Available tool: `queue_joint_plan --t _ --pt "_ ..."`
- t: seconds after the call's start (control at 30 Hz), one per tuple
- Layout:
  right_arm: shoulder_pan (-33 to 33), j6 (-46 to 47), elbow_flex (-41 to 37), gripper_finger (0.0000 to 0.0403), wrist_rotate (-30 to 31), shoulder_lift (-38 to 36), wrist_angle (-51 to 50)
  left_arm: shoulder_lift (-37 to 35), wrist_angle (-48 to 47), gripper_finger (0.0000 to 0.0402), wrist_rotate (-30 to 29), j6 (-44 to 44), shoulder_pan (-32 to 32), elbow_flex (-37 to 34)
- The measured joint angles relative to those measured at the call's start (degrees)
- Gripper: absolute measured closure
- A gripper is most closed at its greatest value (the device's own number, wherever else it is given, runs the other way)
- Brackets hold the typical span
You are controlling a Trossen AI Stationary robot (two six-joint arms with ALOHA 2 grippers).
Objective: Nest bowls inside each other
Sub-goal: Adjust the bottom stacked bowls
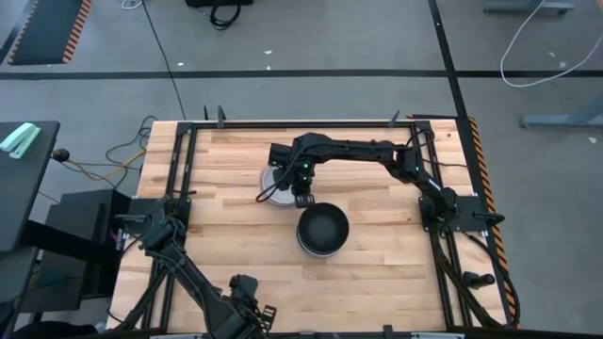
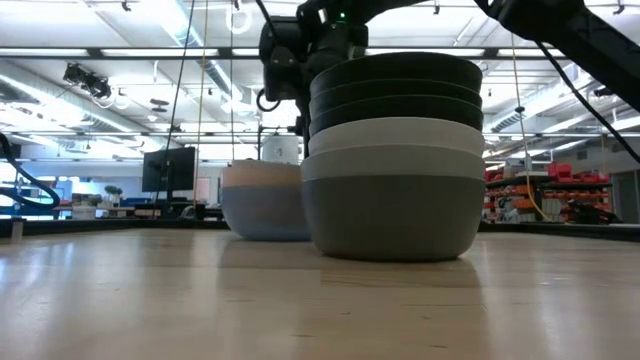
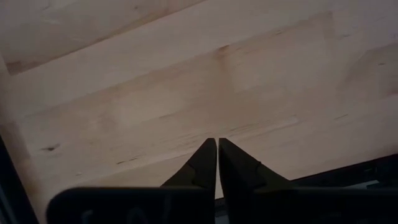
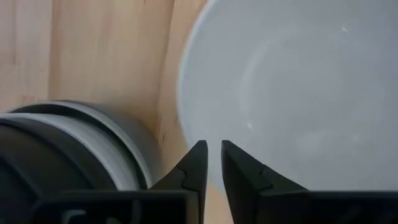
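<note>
A: Start with the big things. What sits on the bench (image 1: 377,202)?

B: Two piles of bowls near its middle. The taller pile (image 2: 394,150) has a dark grey bowl at the bottom, pale and white ones above it, and black bowls on top. The shorter pile (image 2: 266,200) stands just beside it, to the left and farther back; it looks blue-grey below with a pinkish band above, and from overhead its top bowl is white.

A: What could go wrong from here?

B: The piles stand very close. If the right arm lifts the shorter pile by one rim, I judge it could tip, or the inner bowls could slip out, since only a thin wall would be pinched. Swinging it across could also knock the black bowls off the taller pile. Nested plastic bowls may stick together or sit crooked if dropped off-centre.

A: And the right tool (image 4: 212,163)?

B: It hangs over the near rim of the white bowl (image 4: 292,87), between the two piles. Its fingers stand only a narrow slit apart, with nothing between them. I'd call it released, holding nothing; I cannot tell whether a tip touches the rim.

A: The left tool (image 3: 217,163)?

B: Parked at the near-left part of the bench, over bare wood, fingers clenched together on nothing.
</note>
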Motion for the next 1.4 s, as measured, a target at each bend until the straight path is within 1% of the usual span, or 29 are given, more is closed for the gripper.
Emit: queue_joint_plan --t 0.23,0.47,0.6,0.7,0.77,0.87,1.0,1.17,1.3,1.4 --pt "-0.02 -0.24 0.09 0.0328 0.02 -0.10 -1.48 0.00 -0.61 0.0385 -1.19 0.06 -0.01 0.00" --pt "-5.22 0.22 0.09 0.0328 0.42 -3.56 -5.13 -0.02 -1.25 0.0390 -1.83 0.20 0.00 0.00" --pt "-8.46 0.64 0.01 0.0328 0.45 -5.56 -8.94 -0.04 -0.77 0.0377 -1.83 0.08 0.00 0.00" --pt "-10.15 1.64 -2.16 0.0330 0.24 -8.24 -9.46 -0.04 -0.79 0.0369 -1.87 0.07 0.00 0.02" --pt "-10.71 1.93 -4.93 0.0331 -0.26 -10.19 -9.25 -0.04 -0.83 0.0366 -2.02 0.05 0.00 0.00" --pt "-10.70 1.97 -11.79 0.0332 -0.44 -13.74 -6.53 -0.04 -1.33 0.0369 -2.30 0.05 0.00 0.02" --pt "-10.90 2.91 -24.44 0.0332 -0.91 -19.68 1.60 -0.04 -2.00 0.0379 -3.01 0.12 0.00 0.02" --pt "-11.24 7.10 -37.02 0.0332 -2.62 -26.61 10.20 -0.04 -1.92 0.0389 -3.59 0.99 0.00 0.02" --pt "-10.58 9.27 -44.43 0.0333 -3.03 -30.27 15.18 -0.04 -1.91 0.0387 -3.60 1.25 0.00 0.02" --pt "-9.80 11.45 -47.81 0.0340 -4.21 -32.14 19.15 -0.04 -1.91 0.0380 -3.60 1.19 0.00 0.02"
